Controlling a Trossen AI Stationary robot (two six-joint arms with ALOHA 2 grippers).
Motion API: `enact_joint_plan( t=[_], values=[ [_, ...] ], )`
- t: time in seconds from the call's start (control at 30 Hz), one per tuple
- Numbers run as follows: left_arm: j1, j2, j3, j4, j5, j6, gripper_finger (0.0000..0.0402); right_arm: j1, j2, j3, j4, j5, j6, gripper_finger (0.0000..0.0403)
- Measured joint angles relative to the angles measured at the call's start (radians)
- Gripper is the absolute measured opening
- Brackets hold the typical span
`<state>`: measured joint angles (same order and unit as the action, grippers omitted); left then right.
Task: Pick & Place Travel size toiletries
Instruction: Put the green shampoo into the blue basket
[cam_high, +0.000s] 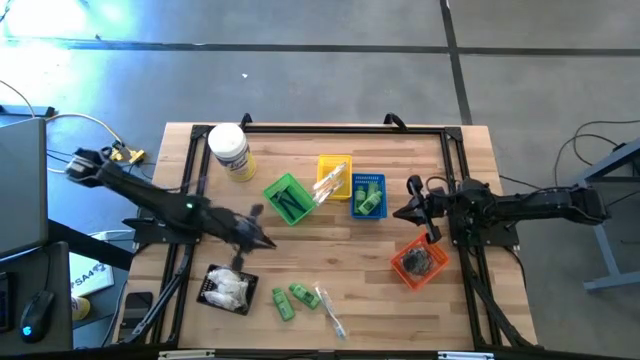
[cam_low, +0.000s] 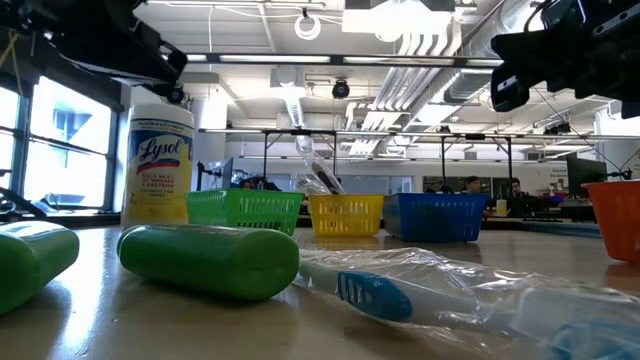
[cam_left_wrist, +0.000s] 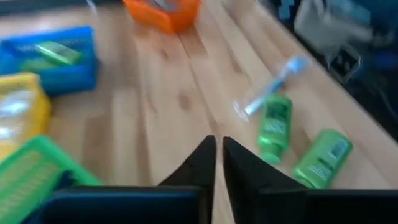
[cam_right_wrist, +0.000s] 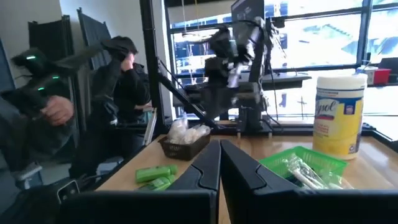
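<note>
A wooden table (cam_high: 330, 270) with a black frame stands on a grey concrete floor (cam_high: 300, 70) crossed by dark seams. Beyond the far edge, ceiling pipes (cam_low: 420, 60) and strip lights hang overhead. Large windows (cam_right_wrist: 323, 37) let daylight in. A person (cam_right_wrist: 124, 93) sits nearby.

The right gripper (cam_right_wrist: 219, 163) has its two dark fingers (cam_right_wrist: 202, 171) pressed together, empty, above the wooden table (cam_right_wrist: 283, 146). Ahead stands a green basket (cam_right_wrist: 303, 160) with clear wrapped sticks (cam_right_wrist: 298, 171) at its edge. Behind it is a white Lysol jar (cam_right_wrist: 339, 115). A dark tray (cam_right_wrist: 185, 147) holds white packets (cam_right_wrist: 186, 132), and green bottles (cam_right_wrist: 153, 176) lie near it. A person (cam_right_wrist: 121, 102) stands beyond the table.
</note>
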<state>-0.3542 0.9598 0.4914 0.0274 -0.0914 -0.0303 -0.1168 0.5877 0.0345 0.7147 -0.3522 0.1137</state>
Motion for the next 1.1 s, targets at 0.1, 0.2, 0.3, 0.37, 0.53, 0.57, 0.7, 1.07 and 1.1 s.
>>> enact_joint_plan(
  t=[0.1,0.2,0.3,0.37,0.53,0.57,0.7,1.07,1.1],
  values=[
    [-0.039,0.183,0.135,-0.083,0.000,-0.015,0.0060,-0.002,0.000,0.000,0.000,0.001,0.014,0.0002],
    [-0.065,0.350,0.273,-0.159,0.008,-0.026,0.0108,-0.002,0.000,0.000,-0.003,0.001,0.017,0.0002],
    [-0.079,0.502,0.408,-0.239,0.026,-0.030,0.0160,-0.001,0.000,0.000,-0.008,0.000,0.020,0.0002],
    [-0.091,0.591,0.500,-0.299,0.037,-0.035,0.0194,-0.001,0.000,0.000,-0.008,0.000,0.025,0.0002],
    [-0.105,0.769,0.709,-0.498,0.084,-0.005,0.0257,-0.001,0.000,0.000,-0.008,-0.021,0.025,0.0002],
    [-0.105,0.796,0.741,-0.528,0.105,-0.002,0.0266,-0.001,0.000,0.000,-0.008,-0.021,0.025,0.0002],
    [-0.105,0.878,0.823,-0.549,0.179,0.014,0.0283,-0.001,0.000,0.000,-0.008,-0.022,0.025,0.0002],
    [-0.104,0.989,0.850,-0.522,0.178,0.025,0.0285,0.000,0.000,0.001,-0.021,-0.022,0.025,0.0002],
    [-0.104,0.993,0.851,-0.511,0.176,0.024,0.0285,0.000,0.001,0.001,-0.022,-0.022,0.025,0.0002]
  ],
)
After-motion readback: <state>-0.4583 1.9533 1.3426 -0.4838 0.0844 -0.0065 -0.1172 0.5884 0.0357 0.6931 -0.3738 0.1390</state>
